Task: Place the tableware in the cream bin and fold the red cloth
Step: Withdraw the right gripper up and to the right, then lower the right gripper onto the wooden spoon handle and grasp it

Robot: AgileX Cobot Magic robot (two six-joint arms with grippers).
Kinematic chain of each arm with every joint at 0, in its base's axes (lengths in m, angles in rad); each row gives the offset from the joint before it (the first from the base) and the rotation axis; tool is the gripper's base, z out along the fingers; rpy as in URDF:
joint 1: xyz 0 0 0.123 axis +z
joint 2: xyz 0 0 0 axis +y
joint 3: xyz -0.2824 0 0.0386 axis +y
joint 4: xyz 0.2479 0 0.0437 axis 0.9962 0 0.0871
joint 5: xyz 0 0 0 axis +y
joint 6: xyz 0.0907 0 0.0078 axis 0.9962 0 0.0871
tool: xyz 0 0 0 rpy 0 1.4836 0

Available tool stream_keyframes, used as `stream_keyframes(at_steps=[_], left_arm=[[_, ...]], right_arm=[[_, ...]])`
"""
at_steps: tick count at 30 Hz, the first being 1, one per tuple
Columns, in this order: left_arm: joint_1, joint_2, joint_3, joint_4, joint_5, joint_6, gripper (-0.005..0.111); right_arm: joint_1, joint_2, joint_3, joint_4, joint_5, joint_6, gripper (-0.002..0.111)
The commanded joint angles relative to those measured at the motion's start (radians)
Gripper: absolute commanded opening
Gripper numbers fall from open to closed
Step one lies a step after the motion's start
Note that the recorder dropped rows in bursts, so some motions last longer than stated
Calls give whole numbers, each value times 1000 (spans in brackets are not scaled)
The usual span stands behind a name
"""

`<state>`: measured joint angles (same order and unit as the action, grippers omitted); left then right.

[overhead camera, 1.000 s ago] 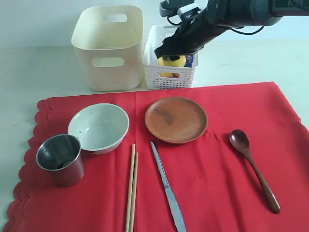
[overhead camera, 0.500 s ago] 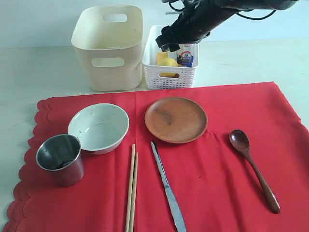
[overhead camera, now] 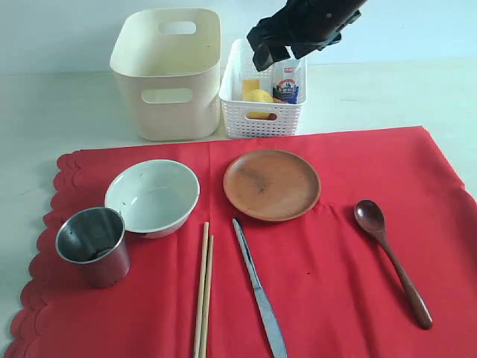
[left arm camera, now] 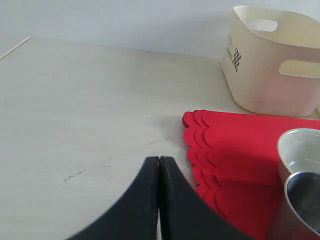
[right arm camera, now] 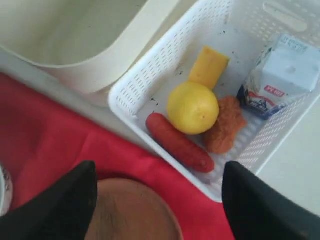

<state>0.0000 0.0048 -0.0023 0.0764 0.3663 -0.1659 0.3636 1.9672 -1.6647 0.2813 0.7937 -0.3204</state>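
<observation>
Exterior view: the red cloth (overhead camera: 335, 298) lies flat on the bench (overhead camera: 67, 112), its scalloped edge at 9 o'clock. All the tableware rests on it. The pair of wooden chopsticks (overhead camera: 203, 291) lies side by side, long axis from 12 to 6 o'clock. The silver knife (overhead camera: 258, 291), at their 3 o'clock, runs from 11 to 5 o'clock, its narrow end at 11. The dark wooden spoon (overhead camera: 391, 261) lies on the same slant, bowl end at 11 o'clock and handle toward 5. The flat brown plate (overhead camera: 272, 184) sits mid-cloth. The white bowl (overhead camera: 153, 195) stands mouth up at its 9 o'clock, and the steel cup (overhead camera: 93, 245) stands upright against the bowl at its 8 o'clock.

Off the cloth at 12 o'clock stands the cream bin (overhead camera: 168, 74), and what shows of its inside is smooth wall. Just beside it at 3 o'clock is the white perforated basket (overhead camera: 262, 123). The basket holds a lemon (right arm camera: 192, 107), a cheese wedge (right arm camera: 208, 67), a sausage (right arm camera: 179, 143), a nugget (right arm camera: 223, 125) and a milk carton (right arm camera: 280, 75).

The right gripper (overhead camera: 281, 52) hovers over the basket, spread wide and holding nothing. The left gripper (left arm camera: 159, 165) is clenched on nothing, over bare bench at 9 o'clock of the cloth.
</observation>
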Motion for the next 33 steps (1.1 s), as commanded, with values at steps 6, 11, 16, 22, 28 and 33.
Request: stream_keyframes(at_steps=[6, 11, 16, 22, 28, 33], left_arm=[[1, -5, 2, 3, -10, 2, 0], [1, -5, 2, 3, -10, 2, 0], [1, -5, 2, 3, -10, 2, 0], [1, -5, 2, 3, -10, 2, 0], [1, -5, 2, 3, -10, 2, 0], [1, -5, 2, 3, -10, 2, 0]], right_arm=[[-3, -154, 3, -19, 198, 69, 68], [-3, -237, 13, -104, 283, 142, 68], [-3, -356, 125, -155, 267, 154, 68], [-3, -483, 317, -192, 205, 168, 68], [-3, -565, 483, -222, 154, 192, 68], [-3, -556, 597, -222, 136, 194, 68]])
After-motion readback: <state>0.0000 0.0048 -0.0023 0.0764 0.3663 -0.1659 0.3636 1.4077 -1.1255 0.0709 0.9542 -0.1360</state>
